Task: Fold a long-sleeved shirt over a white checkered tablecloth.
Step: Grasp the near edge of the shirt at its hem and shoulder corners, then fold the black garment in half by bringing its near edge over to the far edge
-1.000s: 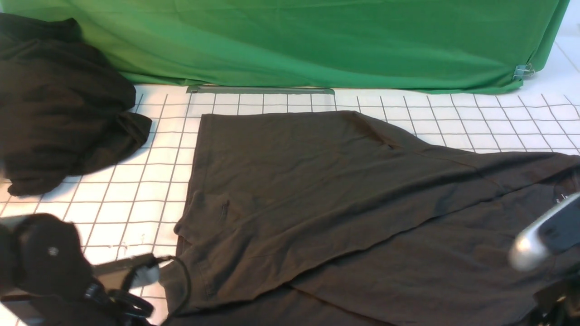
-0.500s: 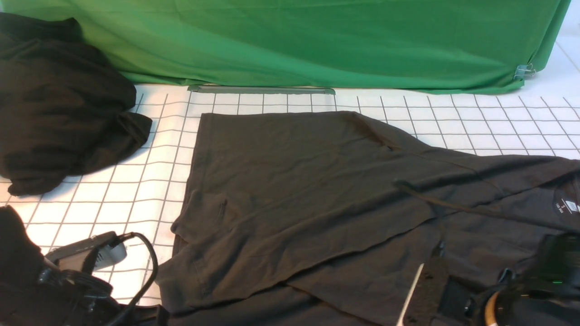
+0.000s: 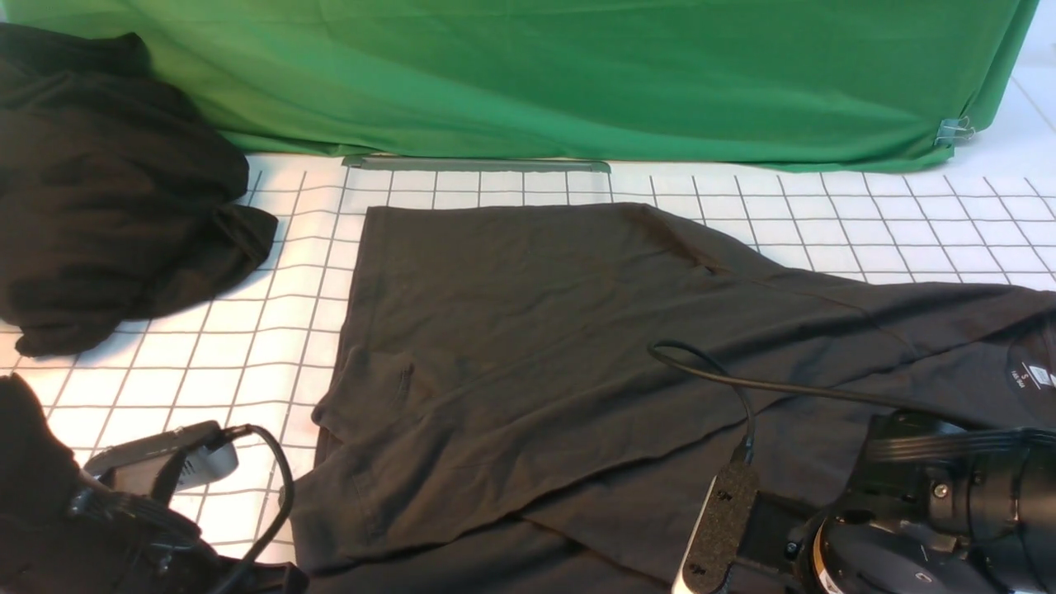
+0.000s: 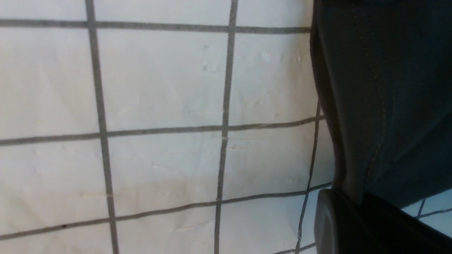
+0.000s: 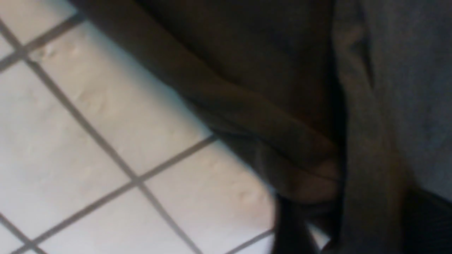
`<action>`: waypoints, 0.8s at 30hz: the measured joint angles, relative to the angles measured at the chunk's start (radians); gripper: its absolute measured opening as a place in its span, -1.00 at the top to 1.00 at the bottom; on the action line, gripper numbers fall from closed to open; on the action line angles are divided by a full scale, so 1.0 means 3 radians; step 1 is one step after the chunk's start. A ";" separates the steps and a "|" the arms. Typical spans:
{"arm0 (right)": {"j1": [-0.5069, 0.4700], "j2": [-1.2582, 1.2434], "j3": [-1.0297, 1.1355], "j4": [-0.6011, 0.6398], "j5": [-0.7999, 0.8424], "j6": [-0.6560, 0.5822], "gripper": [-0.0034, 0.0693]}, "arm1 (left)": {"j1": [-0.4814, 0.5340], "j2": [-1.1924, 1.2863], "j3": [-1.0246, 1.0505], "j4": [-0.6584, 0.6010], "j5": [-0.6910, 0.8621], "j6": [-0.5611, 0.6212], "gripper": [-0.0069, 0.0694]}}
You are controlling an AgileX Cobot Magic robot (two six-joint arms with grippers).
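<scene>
While the long-sleeved shirt lies spread over the middle of the white checkered tablecloth, both arms crouch low at the near edge, one on each side of it. The shirt's collar end points to the robot's right, where the white neck label shows. One layer is laid over another along a slanting edge that runs from the near left up towards the right.

The left arm is tucked down at the near left corner, its black cable looping up beside the shirt's stitched hem. From its wrist camera, the left gripper has its jaws pressed together on that hem. The cloth runs straight down into the dark fingers and stands a little off the tablecloth.

The right arm reaches in low from the near right, its wrist lying over the shirt and its thin cable arching across the cloth. The right gripper is down among bunched dark cloth at the shirt's edge. That view is blurred, though, and while its jaws are well apart, I cannot tell whether they have hold of anything.

A blacker shapeless heap of cloth sits at the far left, partly on the tablecloth and well apart from the shirt. A green backdrop hangs along the far edge.
</scene>
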 joint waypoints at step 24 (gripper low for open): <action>0.0000 -0.0815 0.0014 0.0644 0.1153 -0.0156 0.80 | 0.0000 -0.0600 -0.0175 -0.0166 0.0981 0.0050 0.77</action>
